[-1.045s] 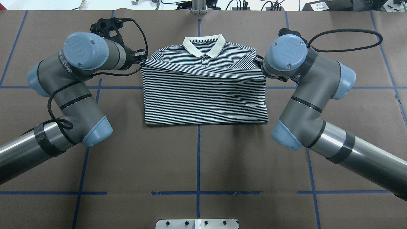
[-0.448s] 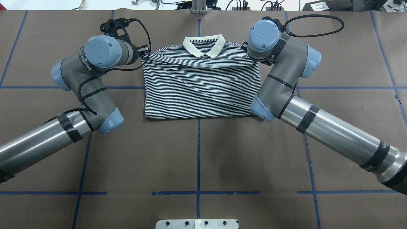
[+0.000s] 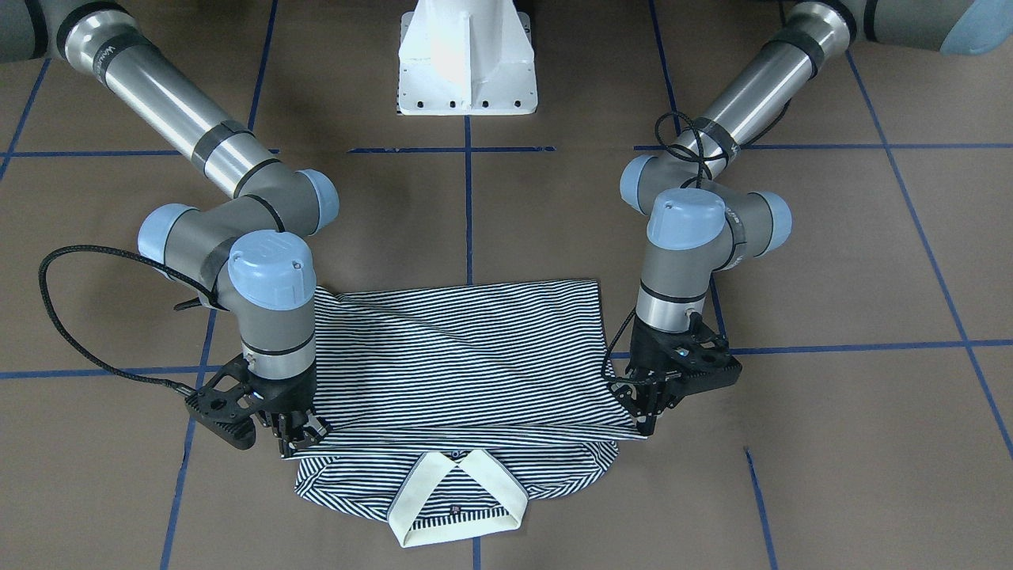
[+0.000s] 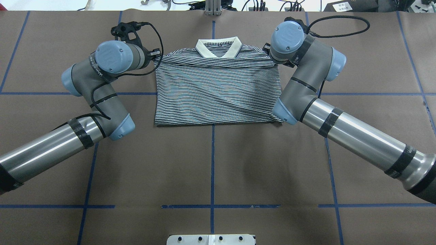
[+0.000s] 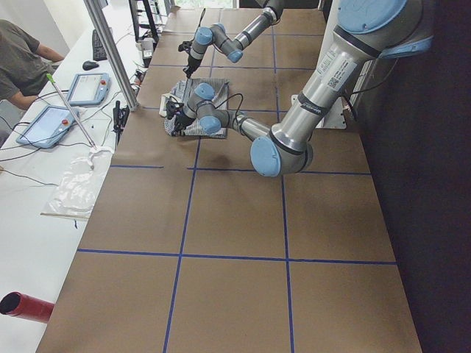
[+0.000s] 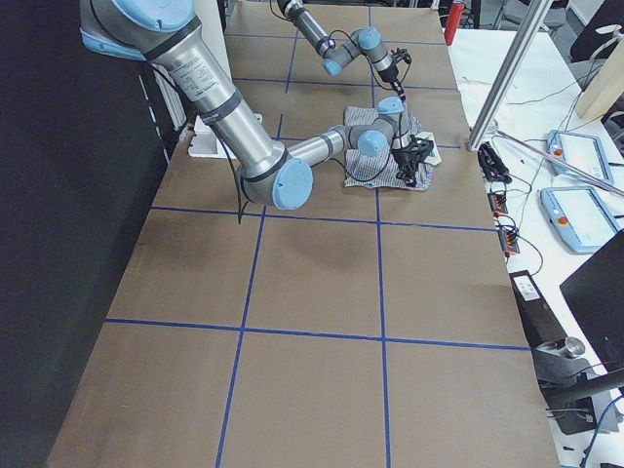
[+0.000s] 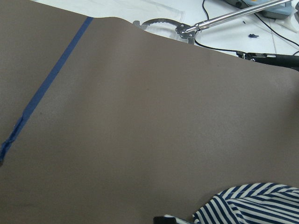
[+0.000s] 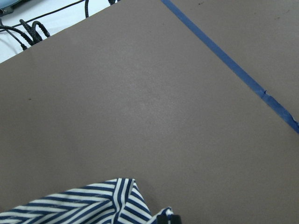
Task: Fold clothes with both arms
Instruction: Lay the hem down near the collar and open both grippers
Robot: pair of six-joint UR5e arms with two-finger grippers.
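Now, polo shirt (image 3: 467, 356) folded over, left fingers (image 3: 645, 412), right fingers (image 3: 294, 433) clamped on its hem corners

Overhead, I lose my right gripper (image 3: 301, 434) under its wrist (image 4: 287, 37); both wrist views cut the shirt (image 7: 252, 205) off.

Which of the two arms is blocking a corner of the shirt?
The right arm: its blue-capped elbow covers the polo shirt's near corner. The left arm's elbow is beside it.
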